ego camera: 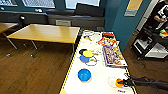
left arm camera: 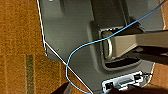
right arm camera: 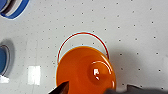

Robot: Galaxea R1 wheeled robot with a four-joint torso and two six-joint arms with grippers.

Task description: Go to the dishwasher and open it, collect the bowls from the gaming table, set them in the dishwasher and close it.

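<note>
A bright blue bowl [ego camera: 84, 75] was seen on the white gaming table [ego camera: 100, 85], near its front end, with coloured discs [ego camera: 86, 56] and game boxes [ego camera: 113, 56] beyond. The right gripper [ego camera: 124, 82] was held at an orange dish [right arm camera: 85, 68]; whether its fingers were spread could not be told, and the left gripper was not made out.
</note>
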